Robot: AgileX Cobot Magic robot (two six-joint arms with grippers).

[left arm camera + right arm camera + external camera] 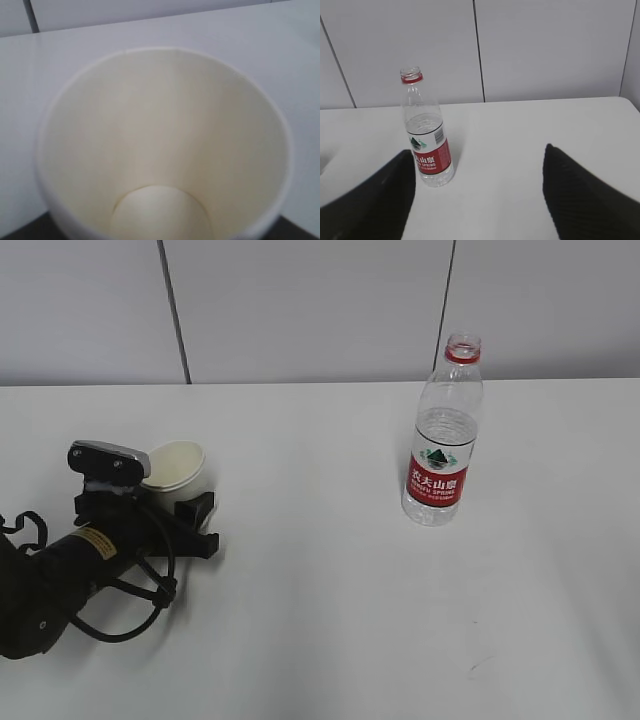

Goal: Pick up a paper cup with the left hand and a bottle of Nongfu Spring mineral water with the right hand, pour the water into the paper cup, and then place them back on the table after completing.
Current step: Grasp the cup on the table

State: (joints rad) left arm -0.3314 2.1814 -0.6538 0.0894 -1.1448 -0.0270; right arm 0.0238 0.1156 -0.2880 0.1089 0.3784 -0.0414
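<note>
Cup at our left gripper, bottle standing apart from our open right gripper.

Nearest us in the exterior view, our left hand [70,570] lies low on the table [330,620], well left of the bottle [443,435]. Its gripper [190,510] reaches the cup [175,467], which tilts with its mouth open to the wrist camera; the cup [160,145] fills that view, dry and empty inside, and the fingers are closed on it. Our right gripper [477,185] is spread wide and holds nothing; the bottle [426,132] stands upright just beyond its left finger [375,205], uncapped, water [424,124] in it. Behind the bottle rises a white wall [300,300].
</note>
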